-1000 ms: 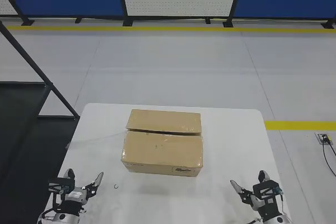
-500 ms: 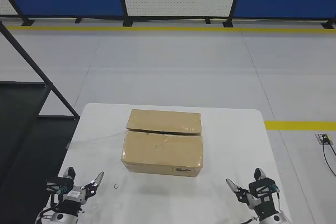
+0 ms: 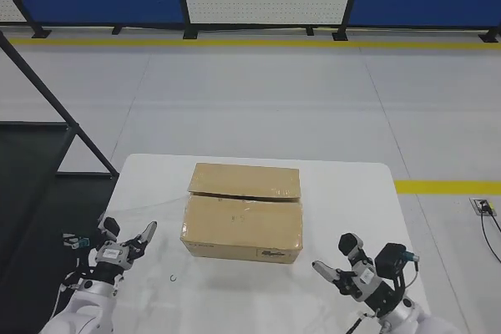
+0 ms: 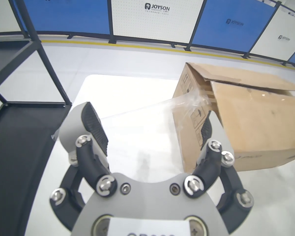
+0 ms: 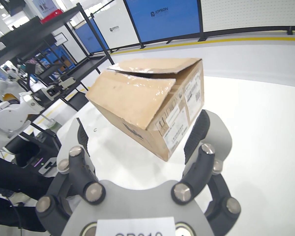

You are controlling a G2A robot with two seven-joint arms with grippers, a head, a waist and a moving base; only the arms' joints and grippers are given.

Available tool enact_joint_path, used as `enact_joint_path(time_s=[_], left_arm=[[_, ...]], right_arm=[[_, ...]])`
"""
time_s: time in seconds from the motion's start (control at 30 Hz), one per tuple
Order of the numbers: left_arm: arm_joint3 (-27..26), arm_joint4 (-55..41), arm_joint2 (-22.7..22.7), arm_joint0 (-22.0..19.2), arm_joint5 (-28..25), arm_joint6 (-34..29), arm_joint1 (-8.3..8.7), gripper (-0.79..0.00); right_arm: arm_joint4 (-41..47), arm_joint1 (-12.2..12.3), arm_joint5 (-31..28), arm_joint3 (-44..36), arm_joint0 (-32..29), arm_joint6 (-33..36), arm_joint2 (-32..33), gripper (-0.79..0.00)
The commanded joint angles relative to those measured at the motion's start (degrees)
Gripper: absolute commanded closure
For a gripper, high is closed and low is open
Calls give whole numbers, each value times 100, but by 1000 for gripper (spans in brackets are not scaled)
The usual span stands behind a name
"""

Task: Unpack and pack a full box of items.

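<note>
Box point(image 3: 243, 213): one brown cardboard carton sits at the middle of the white table point(image 3: 234, 301), its long side facing the robot. Its two top flaps are folded down but not flat. A narrow dark gap runs along the seam between them, and whatever is inside is hidden.

At the far left, a black rack point(image 3: 33, 179) stands on the floor beside the table. The left end effector point(image 3: 129, 230) hovers over the near left corner of the table, well apart from the box. In the left wrist view this end effector point(image 4: 148, 121) has its two fingers spread wide with nothing between them, pointed toward the box's left end. One strip of clear film point(image 4: 142, 109) trails from that end of the box out across the table to the left. One small dark ring point(image 3: 174, 278) lies on the table between the left end effector and the box, nearer the robot.

On the box's right end there are several white labels point(image 5: 186, 104). The right end effector point(image 3: 330, 255) hangs over the near right part of the table, near the box's front right corner but not touching it. In its own wrist view, this end effector point(image 5: 142, 126) is also spread wide and empty, with the box's corner showing between the fingers farther off.
</note>
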Motion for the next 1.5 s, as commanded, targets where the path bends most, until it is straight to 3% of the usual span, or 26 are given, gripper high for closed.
enact_joint_path(time_s=[0.0,0.03,0.33,0.43,0.6,0.87,1.47], left_arm=[[-34,-130,-4,-18,-35,-163,1,-785],[-34,-130,-4,-18,-35,-163,1,-785],[-34,-130,-4,-18,-35,-163,1,-785],[1,-242,43,-41,-51,-264,-5,-785],[81,-667,108,-358,-3,-724,-15,-785],[232,-1341,2,-555,-406,-1209,7,-785],[299,-1726,8,-501,-684,-1136,19,-785]], right_arm=[[311,-13,157,157,267,171,-79,-785],[243,-13,355,205,376,338,-106,-785],[243,-13,355,205,376,338,-106,-785],[962,-11,-203,313,400,571,-272,-785],[1343,-14,-69,772,956,958,-375,-785],[2574,-46,-223,1775,1851,1542,-642,-785],[3703,-114,-396,3035,3032,2266,-1181,-785]])
